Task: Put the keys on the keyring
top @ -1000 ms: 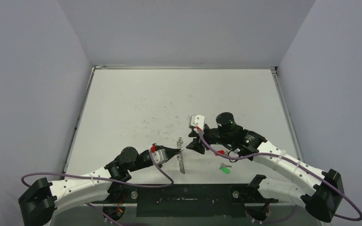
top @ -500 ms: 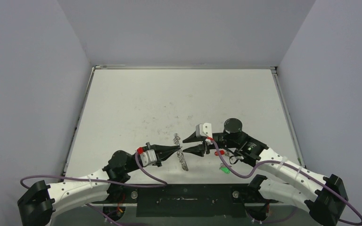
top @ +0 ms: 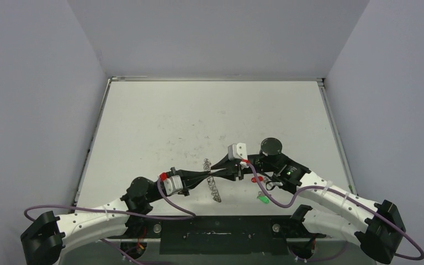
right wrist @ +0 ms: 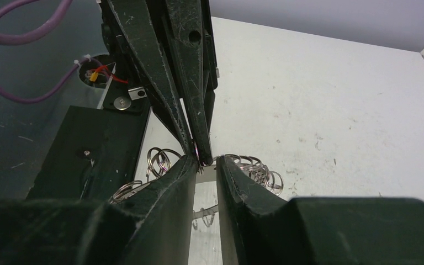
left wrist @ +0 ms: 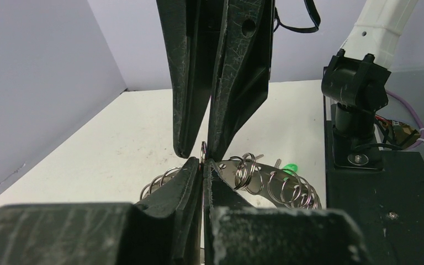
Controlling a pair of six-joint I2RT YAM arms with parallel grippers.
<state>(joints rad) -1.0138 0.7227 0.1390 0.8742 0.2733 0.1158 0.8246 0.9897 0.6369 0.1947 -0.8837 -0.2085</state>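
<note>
The keyring (top: 214, 187) lies between the two arms, a silver ring fringed with wire loops. My left gripper (top: 208, 176) is shut on one small loop at the ring's edge, seen in the left wrist view (left wrist: 203, 160). My right gripper (top: 216, 171) meets it tip to tip. Its jaws stand narrowly open on either side of that loop and the left fingertips (right wrist: 205, 163). The ring also shows in the wrist views (left wrist: 279, 185) (right wrist: 251, 165). The red-tagged key (top: 256, 179) and the green-tagged key (top: 264, 199) lie on the table under the right arm. The green tag shows in the left wrist view (left wrist: 291, 167).
The black base plate (top: 215, 232) runs along the near table edge just in front of the ring. The right arm's mount (left wrist: 356, 121) stands close on the right in the left wrist view. Purple cables (top: 265, 193) loop beside both arms.
My right gripper has risen and moved slightly left until its tips meet the left gripper's tip. The left gripper has stayed shut on the ring's loop, shifting slightly.
</note>
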